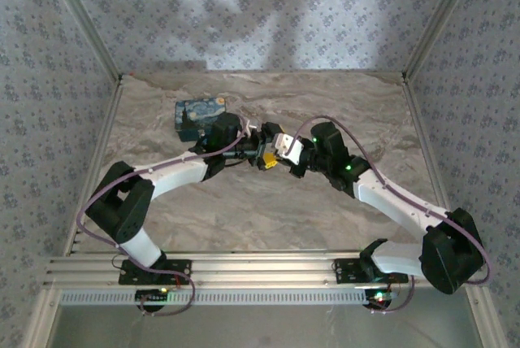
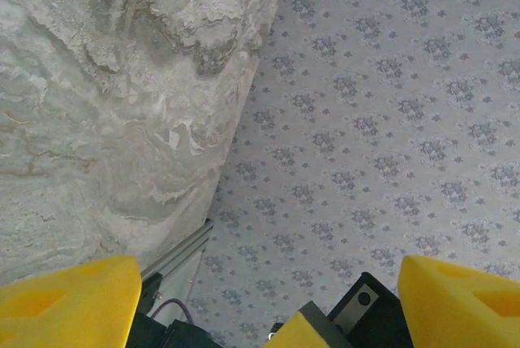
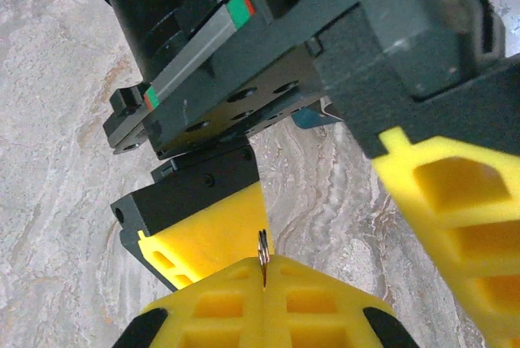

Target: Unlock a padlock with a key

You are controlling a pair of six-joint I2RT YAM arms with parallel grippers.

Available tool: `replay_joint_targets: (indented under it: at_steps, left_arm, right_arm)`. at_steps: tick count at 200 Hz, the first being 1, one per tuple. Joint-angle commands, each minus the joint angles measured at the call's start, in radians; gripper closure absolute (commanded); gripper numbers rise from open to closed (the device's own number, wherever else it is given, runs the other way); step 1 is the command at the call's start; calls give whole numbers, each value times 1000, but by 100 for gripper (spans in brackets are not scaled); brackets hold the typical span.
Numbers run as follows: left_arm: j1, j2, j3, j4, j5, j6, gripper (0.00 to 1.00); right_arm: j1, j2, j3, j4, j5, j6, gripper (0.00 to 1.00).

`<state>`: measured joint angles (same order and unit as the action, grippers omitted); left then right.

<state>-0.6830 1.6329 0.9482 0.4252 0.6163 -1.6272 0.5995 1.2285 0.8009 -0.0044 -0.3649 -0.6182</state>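
Arms meet over the marble table (image 1: pixel 244 218) | right gripper (image 3: pixel 264 275) pads clenched on a thin silvery sliver (image 3: pixel 263 249), key or padlock shackle I cannot tell | left gripper (image 2: pixel 262 291) spread wide, fingers (image 2: pixel 65 299) either side of the right's tip | behind them, blue painted tin (image 1: pixel 199 112).
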Motion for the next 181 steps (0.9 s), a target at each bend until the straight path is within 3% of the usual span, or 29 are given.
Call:
replay_joint_targets:
  at_steps: [1, 101, 181]
  left_arm:
    - [-6, -7, -2, 53, -5, -12, 21]
    - [-6, -7, -6, 57, -12, -7, 36]
    - [-6, -3, -10, 55, -17, -6, 54]
  right_arm:
    - [8, -28, -15, -20, -17, 12, 100]
    - [10, -45, -30, -20, -14, 19, 100]
    - [9, -54, -35, -12, -16, 23, 100]
